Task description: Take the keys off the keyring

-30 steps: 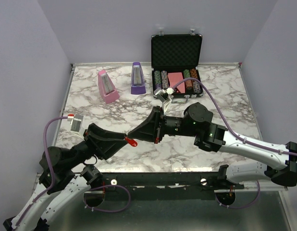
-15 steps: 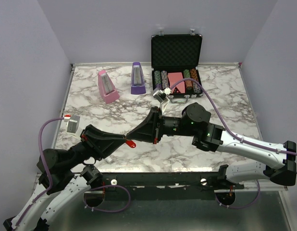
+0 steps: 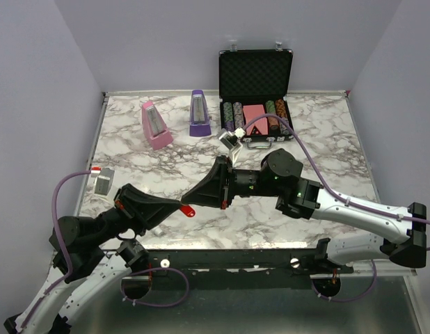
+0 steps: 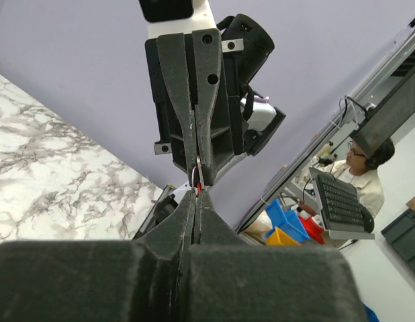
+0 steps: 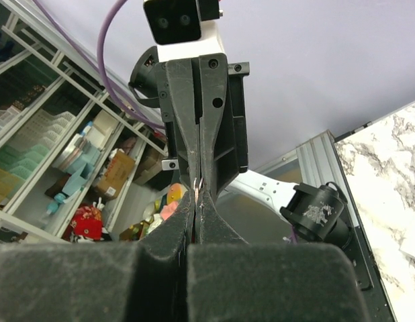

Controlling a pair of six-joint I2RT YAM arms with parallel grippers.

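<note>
Both grippers meet tip to tip above the front of the marble table [image 3: 326,146]. The red keyring [image 3: 188,210] hangs just below the meeting point. My left gripper [image 3: 179,204] is shut, and in the left wrist view a sliver of red keyring [image 4: 199,188] with a thin metal loop shows at the left gripper [image 4: 197,196] tips. My right gripper [image 3: 186,200] is shut too. In the right wrist view a thin bit of metal sits at the right gripper [image 5: 197,196] tips. No keys can be seen between the fingertips.
At the back stand a pink metronome [image 3: 155,126] and a purple metronome [image 3: 199,113]. An open black case [image 3: 255,76] with poker chips and a pink card block sits at the back centre-right. The arms cross the table's front half.
My left gripper has closed from open onto the keyring at the right gripper's tips. Both grippers and the red keyring drifted slightly left and nearer.
</note>
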